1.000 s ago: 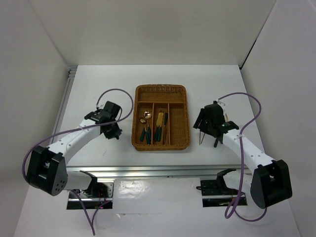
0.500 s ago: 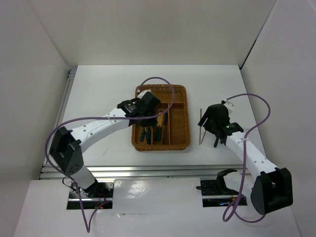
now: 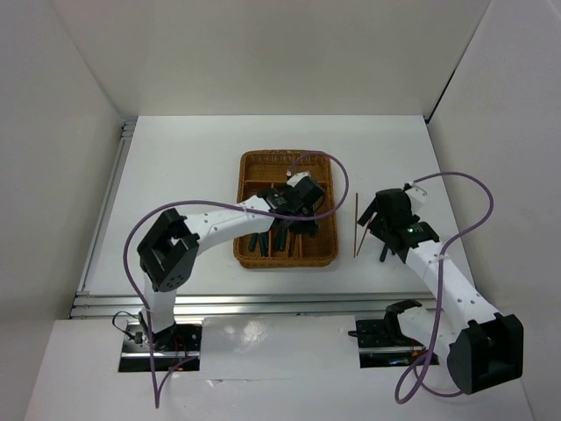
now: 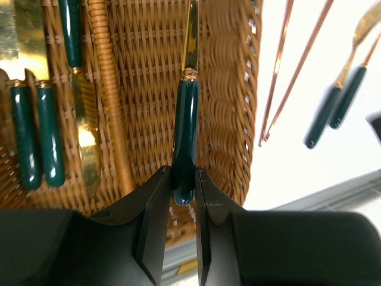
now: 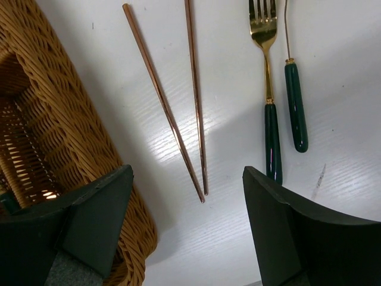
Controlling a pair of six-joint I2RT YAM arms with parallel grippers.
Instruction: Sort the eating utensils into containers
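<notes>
From above, the left arm lies across the brown wicker tray (image 3: 285, 154) on the white desk (image 3: 175, 175), its left hand (image 3: 302, 208) over the right-hand slot and a purple cable (image 3: 337, 175) looping above. The right hand (image 3: 375, 232) hovers just beside two thin chopsticks (image 3: 357, 230) lying outside the tray.

The left wrist view alone shows the grip: black fingers (image 4: 156, 202) clenched on the glossy dark green handle of a gold-bladed utensil (image 4: 185, 119) over the coarse weave. More green-handled pieces (image 4: 36, 140) lie in the neighbouring slot.

The right wrist view shows that hand released and empty. Below it on the desk lie the chopsticks, a gold fork (image 5: 266, 71) and a second green-handled utensil (image 5: 296, 104).
</notes>
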